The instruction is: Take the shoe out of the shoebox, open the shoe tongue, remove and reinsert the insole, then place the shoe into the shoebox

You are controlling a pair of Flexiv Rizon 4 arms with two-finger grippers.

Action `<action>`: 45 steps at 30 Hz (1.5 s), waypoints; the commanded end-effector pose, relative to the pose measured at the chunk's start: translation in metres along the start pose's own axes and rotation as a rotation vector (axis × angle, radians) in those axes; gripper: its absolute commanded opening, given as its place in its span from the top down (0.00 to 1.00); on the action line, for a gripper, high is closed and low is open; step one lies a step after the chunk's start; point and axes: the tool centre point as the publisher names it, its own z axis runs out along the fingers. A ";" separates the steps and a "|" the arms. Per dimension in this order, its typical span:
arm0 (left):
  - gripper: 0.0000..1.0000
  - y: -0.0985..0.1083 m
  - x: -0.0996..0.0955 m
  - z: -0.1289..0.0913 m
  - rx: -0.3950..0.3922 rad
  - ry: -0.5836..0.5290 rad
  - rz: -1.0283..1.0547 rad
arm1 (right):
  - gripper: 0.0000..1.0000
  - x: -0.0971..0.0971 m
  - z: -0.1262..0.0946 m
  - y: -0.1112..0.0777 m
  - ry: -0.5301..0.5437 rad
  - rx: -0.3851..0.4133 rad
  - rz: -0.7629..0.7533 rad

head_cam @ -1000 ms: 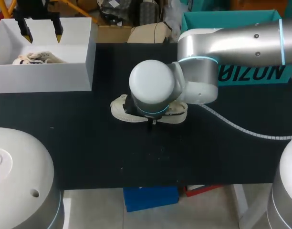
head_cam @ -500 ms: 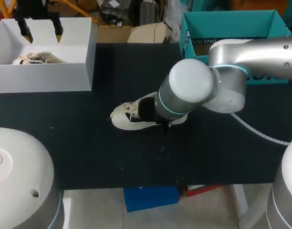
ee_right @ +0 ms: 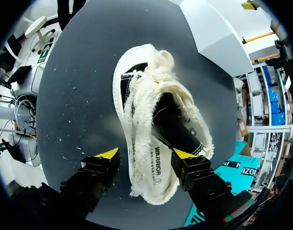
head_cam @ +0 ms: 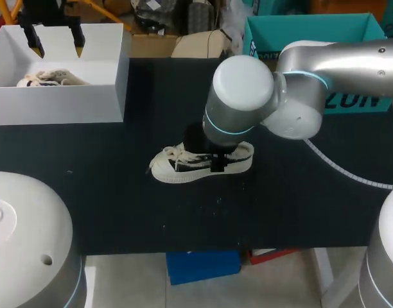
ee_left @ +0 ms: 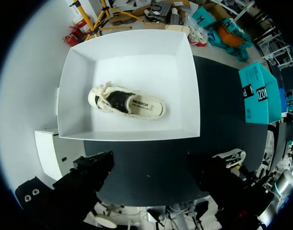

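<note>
A cream canvas shoe (head_cam: 183, 168) with black panels stands on its sole mid-table, toe pointing left. My right arm hangs tilted over its heel half and partly hides the gripper in the head view. In the right wrist view my right gripper (ee_right: 145, 153) is open and straddles the shoe (ee_right: 156, 120); one yellow tip stands clear of the sole. Its tongue and frayed laces are spread wide. My left gripper (head_cam: 55, 40) hovers open over the white shoebox (head_cam: 61, 102) at the back left. A second shoe (ee_left: 127, 101) lies inside the shoebox (ee_left: 129, 134).
A teal box (head_cam: 312, 29) stands at the back right, behind my right arm. A white cable (head_cam: 338, 170) trails across the black tabletop (head_cam: 119, 212) to the right of the shoe.
My right wrist shifted and turned a little over the shoe's heel half. The shoe came out from under the arm and now sits slightly nearer the front. Left arm unmoved.
</note>
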 end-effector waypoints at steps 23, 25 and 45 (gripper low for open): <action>0.00 0.000 0.000 0.000 -0.002 -0.001 -0.001 | 0.00 -0.044 -0.067 -0.054 0.188 -0.348 -0.140; 0.00 0.000 0.000 0.000 -0.002 -0.001 -0.001 | 0.00 -0.044 -0.067 -0.054 0.188 -0.348 -0.140; 0.00 0.000 0.000 0.000 -0.002 -0.001 -0.001 | 0.00 -0.044 -0.067 -0.054 0.188 -0.348 -0.140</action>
